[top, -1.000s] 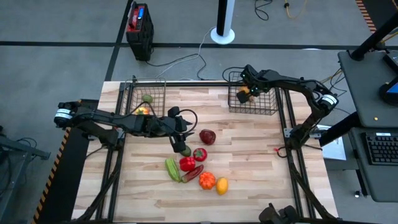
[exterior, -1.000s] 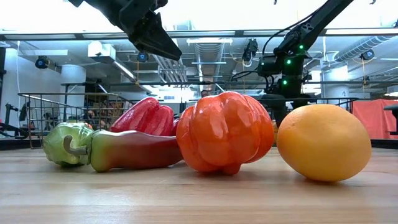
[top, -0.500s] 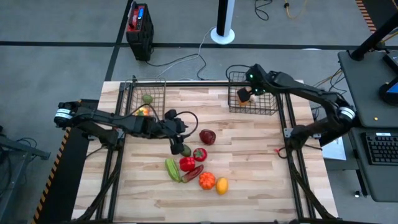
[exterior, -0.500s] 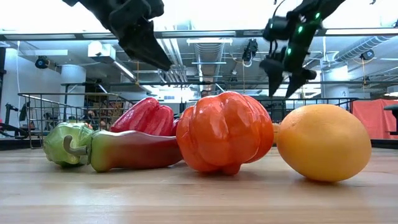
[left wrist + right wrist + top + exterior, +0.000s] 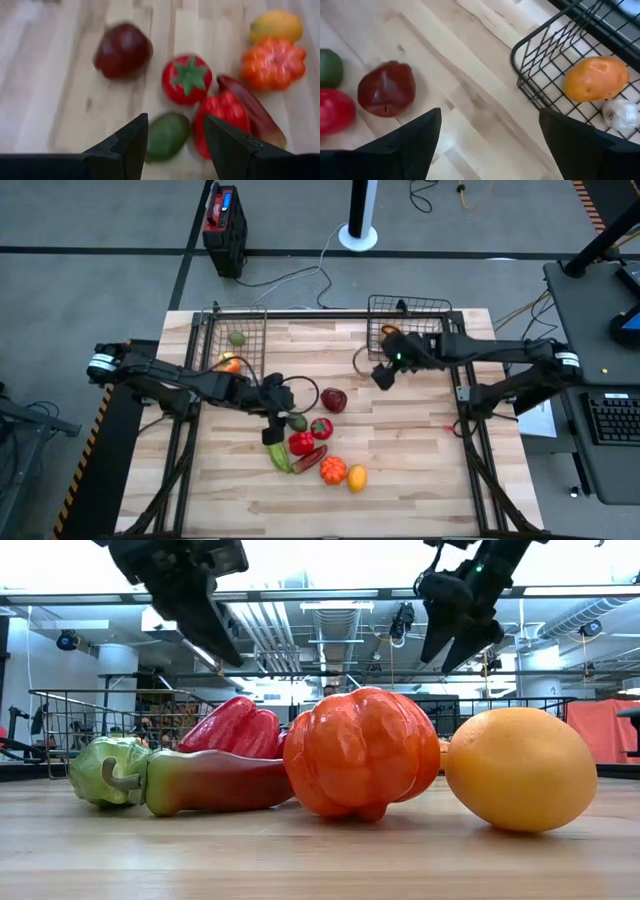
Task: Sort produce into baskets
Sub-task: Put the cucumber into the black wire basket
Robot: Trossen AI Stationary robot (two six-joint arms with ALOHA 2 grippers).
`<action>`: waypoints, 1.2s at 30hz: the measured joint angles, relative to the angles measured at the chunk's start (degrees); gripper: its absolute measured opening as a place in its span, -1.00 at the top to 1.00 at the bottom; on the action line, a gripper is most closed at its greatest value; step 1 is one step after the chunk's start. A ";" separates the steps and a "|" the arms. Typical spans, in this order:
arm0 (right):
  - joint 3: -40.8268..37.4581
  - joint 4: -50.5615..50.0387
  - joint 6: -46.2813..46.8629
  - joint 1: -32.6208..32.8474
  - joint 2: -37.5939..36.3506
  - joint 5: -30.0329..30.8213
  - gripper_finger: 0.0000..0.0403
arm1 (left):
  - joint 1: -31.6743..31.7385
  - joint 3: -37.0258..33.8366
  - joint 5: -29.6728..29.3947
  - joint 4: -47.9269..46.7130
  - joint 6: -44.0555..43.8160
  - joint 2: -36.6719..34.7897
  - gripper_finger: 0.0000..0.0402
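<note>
My left gripper is open and hovers just left of a green piece. In the left wrist view that piece lies ahead of the gap between the fingers, untouched. Beside it lie a tomato, a red pepper, a maroon chili, an orange pumpkin and a yellow lemon. My right gripper is open and empty, above the table between the right basket and a dark red piece.
The right basket holds an orange piece and a small white one. The left basket holds a green piece and an orange-yellow one. A long green piece lies left of the pile.
My right gripper has come out of the right basket and gone toward the table's middle and near edge; the orange piece stays in the basket. My left gripper has shifted a little toward the near-left, beside the green piece.
</note>
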 joint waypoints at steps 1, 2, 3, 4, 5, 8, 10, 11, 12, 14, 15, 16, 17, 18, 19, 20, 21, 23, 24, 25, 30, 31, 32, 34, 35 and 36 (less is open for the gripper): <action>-0.30 0.00 0.97 1.58 0.04 1.73 -0.62 | -0.24 0.00 0.04 -1.17 -0.68 0.00 0.13; -0.64 -0.02 1.78 3.11 0.04 3.16 -0.62 | -0.43 0.00 0.11 -2.18 -1.40 0.00 0.13; -0.94 -0.03 2.80 4.50 0.04 4.36 -0.62 | -0.65 0.00 0.10 -3.00 -2.11 0.00 0.13; -1.22 0.00 3.70 5.75 0.04 5.26 -0.62 | -0.82 0.00 0.07 -3.54 -3.16 0.00 0.13; -1.53 0.06 4.71 6.98 0.04 6.10 -0.62 | -0.93 0.00 0.09 -3.90 -4.13 0.00 0.13; -2.63 0.21 7.38 10.15 0.04 8.08 -0.62 | -1.27 0.00 0.07 -4.59 -4.56 0.00 0.13; -3.33 0.24 9.28 12.11 0.04 9.39 -0.62 | -1.79 0.00 -0.02 -5.30 -4.42 0.00 0.13; -3.68 0.27 10.32 13.06 0.04 10.00 -0.62 | -2.25 -0.02 0.00 -5.92 -4.42 0.00 0.13; -3.96 0.28 11.15 14.03 0.04 10.60 -0.62 | -2.79 -0.06 0.26 -6.26 -4.38 0.00 0.13; -4.54 0.68 12.14 15.64 0.04 11.25 -0.62 | -4.10 -0.07 1.50 -6.66 -4.37 0.00 0.13; -4.82 1.13 12.35 16.29 0.04 11.28 -0.62 | -4.90 -0.07 1.49 -6.65 -4.35 0.00 0.13; -5.08 1.57 12.70 16.93 0.04 11.28 -0.62 | -5.79 -0.07 1.51 -6.65 -4.37 0.00 0.13; -5.32 2.03 12.81 17.47 0.04 11.28 -0.62 | -6.70 -0.07 1.49 -6.68 -4.44 0.00 0.13; -5.57 2.72 12.85 17.88 0.04 11.28 -0.62 | -7.65 -0.04 1.51 -6.69 -4.52 0.00 0.13; -5.71 3.40 12.87 18.26 0.04 11.28 -0.62 | -8.54 -0.03 1.53 -6.76 -4.75 0.00 0.13; -5.83 4.05 12.88 18.54 0.04 11.28 -0.62 | -9.44 -0.02 1.54 -7.02 -5.07 0.00 0.12; -5.90 4.51 12.88 18.71 0.04 11.29 -0.62 | -10.30 -0.02 1.54 -7.45 -5.19 0.00 0.10; -5.95 5.31 12.77 18.89 0.04 11.32 -0.62 | -11.92 -0.02 1.55 -8.18 -5.27 0.00 0.05; -5.97 5.83 12.70 18.92 0.04 11.30 -0.62 | -12.69 -0.02 1.53 -8.69 -5.25 0.00 0.01; -5.95 6.07 12.61 18.92 0.04 11.30 -0.62 | -13.47 -0.02 1.46 -9.08 -5.25 0.00 -0.03; -5.97 6.03 12.29 18.89 0.04 11.32 -0.62 | -16.31 0.00 -1.29 -10.73 -4.36 0.17 -0.30; -5.97 6.03 12.30 18.89 0.04 11.32 -0.62 | -16.74 0.00 -2.26 -11.08 -4.05 0.29 -0.36; -5.97 6.03 12.29 18.89 0.04 11.32 -0.62 | -17.01 0.00 -2.49 -11.60 -3.78 0.51 -0.42; -5.97 6.05 12.29 18.89 0.04 11.32 -0.62 | -17.25 0.02 -2.14 -11.67 -2.99 1.19 -0.51; -5.99 6.03 12.29 18.89 0.04 11.32 -0.62 | -17.36 0.02 -1.45 -11.59 -2.53 1.56 -0.54; -5.99 6.03 12.27 18.89 0.04 11.32 -0.62 | -17.55 0.02 -0.69 -11.62 -2.20 2.03 -0.56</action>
